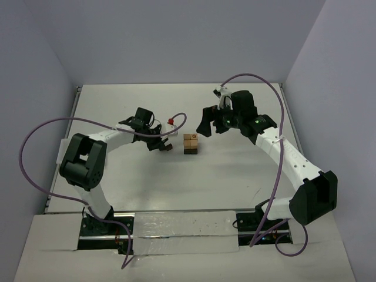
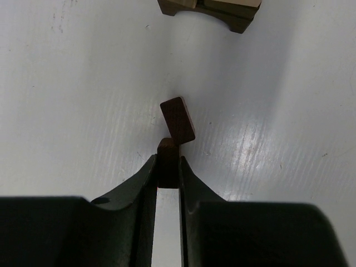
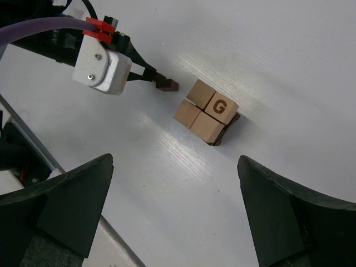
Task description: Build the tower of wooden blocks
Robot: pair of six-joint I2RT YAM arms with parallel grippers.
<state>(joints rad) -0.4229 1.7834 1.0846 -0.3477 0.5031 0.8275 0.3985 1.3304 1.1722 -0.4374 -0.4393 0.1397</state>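
The wood block tower [image 1: 190, 143] stands mid-table: light tan blocks, one printed "G" [image 3: 220, 107], on a dark brown base. It also shows at the top edge of the left wrist view [image 2: 211, 10]. My left gripper [image 2: 168, 160] is low, just left of the tower, with its jaws pressed on a small dark brown block [image 2: 167, 164]. A second dark brown block [image 2: 178, 119] lies tilted right in front of the tips; whether the two touch I cannot tell. In the right wrist view the left gripper [image 3: 158, 79] reaches toward the tower [image 3: 207, 111]. My right gripper [image 3: 175, 167] hovers open above the table with nothing between its fingers.
The left arm's white camera housing [image 3: 102, 68] and purple cable [image 1: 176, 122] sit close to the tower on its left. The right gripper [image 1: 207, 126] hangs just behind and to the right of the tower. Walls enclose the white table on three sides.
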